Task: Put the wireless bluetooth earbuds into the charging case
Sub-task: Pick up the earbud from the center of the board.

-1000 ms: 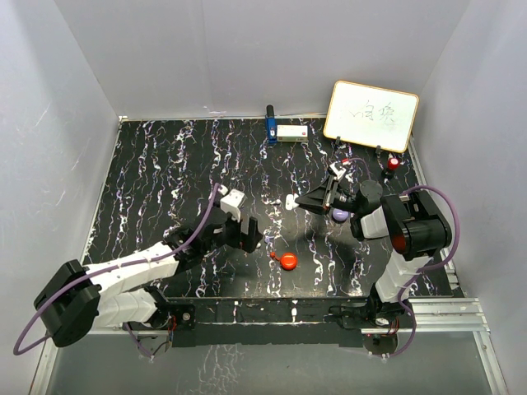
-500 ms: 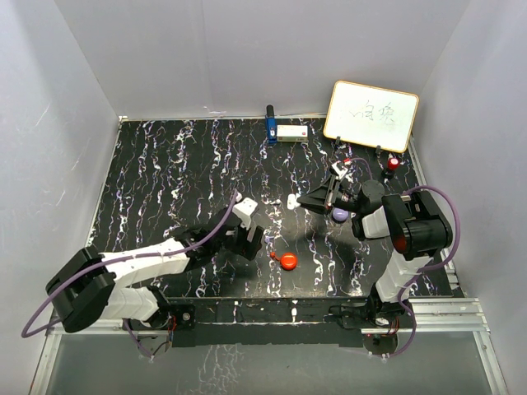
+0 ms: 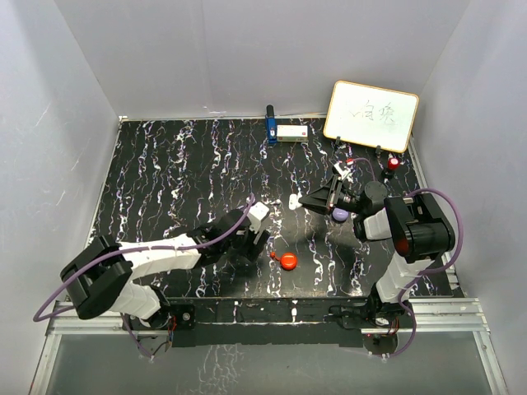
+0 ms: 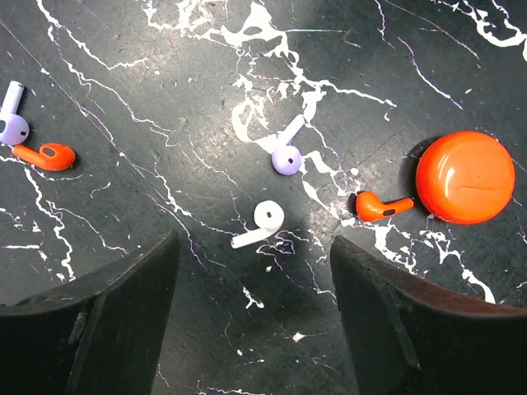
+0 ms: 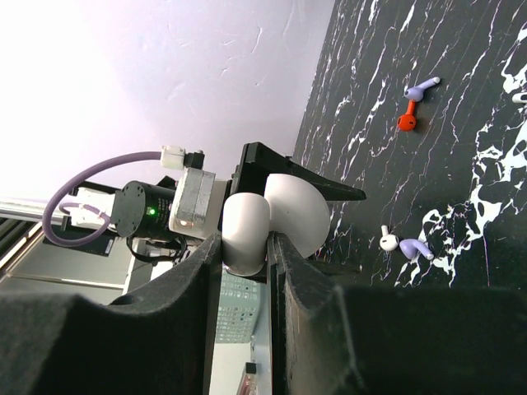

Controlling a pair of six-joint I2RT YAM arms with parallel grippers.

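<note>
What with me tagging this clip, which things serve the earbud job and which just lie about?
Job: white earbud, purple earbud, orange earbud, orange case, white case.
Lying about: whiteboard, white box, blue item.

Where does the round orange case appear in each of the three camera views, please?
Top external: the orange case sits low in the centre, close to the table's near edge.
Left wrist: the case is at the right side, mid-height, with an orange earbud beside its left edge.
Right wrist: not in this picture.
Shared landmark: the black, white-veined tabletop, which shows in all three views.
</note>
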